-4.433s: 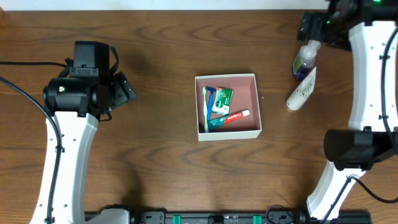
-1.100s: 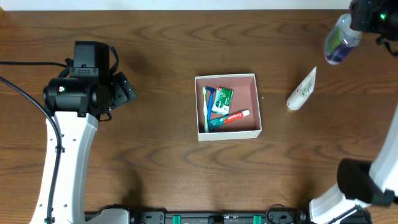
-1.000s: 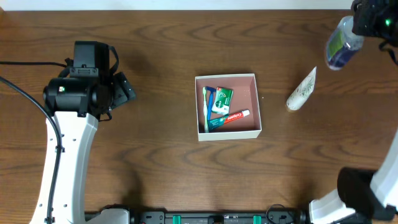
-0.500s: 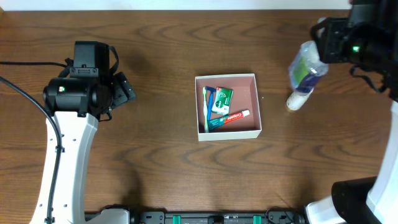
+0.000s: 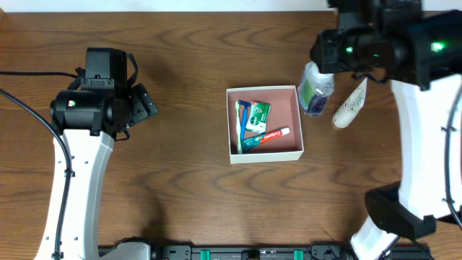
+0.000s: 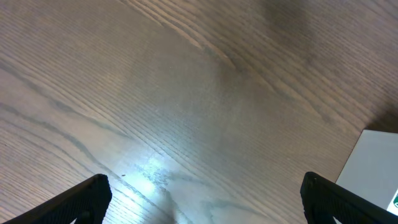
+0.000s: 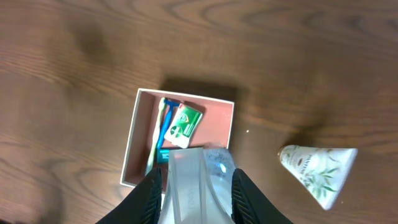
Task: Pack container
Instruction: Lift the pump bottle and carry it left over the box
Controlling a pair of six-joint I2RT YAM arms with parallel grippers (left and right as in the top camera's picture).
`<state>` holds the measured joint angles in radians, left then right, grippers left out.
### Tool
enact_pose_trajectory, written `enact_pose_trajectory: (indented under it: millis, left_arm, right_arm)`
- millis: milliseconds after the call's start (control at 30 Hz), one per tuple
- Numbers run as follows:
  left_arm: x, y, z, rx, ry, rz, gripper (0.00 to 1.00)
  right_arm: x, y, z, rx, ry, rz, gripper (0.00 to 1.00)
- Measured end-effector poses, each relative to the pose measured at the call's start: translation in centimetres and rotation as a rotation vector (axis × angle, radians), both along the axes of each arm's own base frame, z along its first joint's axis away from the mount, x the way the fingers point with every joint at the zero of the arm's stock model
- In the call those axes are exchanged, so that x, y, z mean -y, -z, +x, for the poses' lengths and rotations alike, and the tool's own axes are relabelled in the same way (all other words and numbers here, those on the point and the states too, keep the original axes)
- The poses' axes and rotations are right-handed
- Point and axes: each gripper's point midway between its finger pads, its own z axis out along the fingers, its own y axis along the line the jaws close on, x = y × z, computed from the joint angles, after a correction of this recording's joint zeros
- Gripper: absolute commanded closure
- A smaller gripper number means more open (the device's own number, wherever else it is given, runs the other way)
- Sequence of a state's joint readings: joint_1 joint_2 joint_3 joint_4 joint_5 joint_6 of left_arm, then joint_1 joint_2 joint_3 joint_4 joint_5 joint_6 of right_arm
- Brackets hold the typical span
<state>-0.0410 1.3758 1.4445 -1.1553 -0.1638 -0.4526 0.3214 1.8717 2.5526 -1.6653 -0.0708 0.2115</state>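
The container [image 5: 264,88], a shallow white-walled box with a pinkish inside, sits mid-table. It holds a blue razor [image 5: 241,123], a green pack [image 5: 257,115] and a toothpaste tube [image 5: 268,136]. My right gripper [image 5: 326,61] is shut on a clear bottle [image 5: 315,89] with a green label, held in the air over the container's right wall. In the right wrist view the bottle [image 7: 199,180] fills the gap between my right gripper's [image 7: 198,193] jaws, above the container [image 7: 132,143]. My left gripper [image 5: 141,105] stands open and empty well left of the container.
A white tube with a leaf print [image 5: 351,103] lies on the wood just right of the container, beside the held bottle; the right wrist view shows this white tube [image 7: 317,171] too. The left wrist view shows bare wood and a container corner [image 6: 373,168].
My right gripper has carried the bottle from beside the white tube leftward to the container's right wall. The left arm has not moved.
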Motion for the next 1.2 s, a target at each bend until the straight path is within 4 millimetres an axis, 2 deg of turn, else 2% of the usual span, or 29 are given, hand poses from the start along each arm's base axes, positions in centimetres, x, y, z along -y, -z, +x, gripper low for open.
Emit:
enact_pose_trajectory:
  millis: [200,500,967,1200]
  left_arm:
    - [0.0,0.0,0.0,0.0,0.0,0.0,0.02]
    - [0.0,0.0,0.0,0.0,0.0,0.0,0.02]
    - [0.0,0.0,0.0,0.0,0.0,0.0,0.02]
    - [0.0,0.0,0.0,0.0,0.0,0.0,0.02]
  right_arm:
    - [-1.2,2.0,0.8,-0.057,0.041,-0.012,0.89]
    - [-1.5,4.5,2.0,-0.117,0.171,-0.043,0.92]
    - [-3.6,10.6,4.5,-0.232,0.213,-0.09,0.92]
    - [-3.7,11.5,4.7,-0.257,0.24,-0.09,0.92]
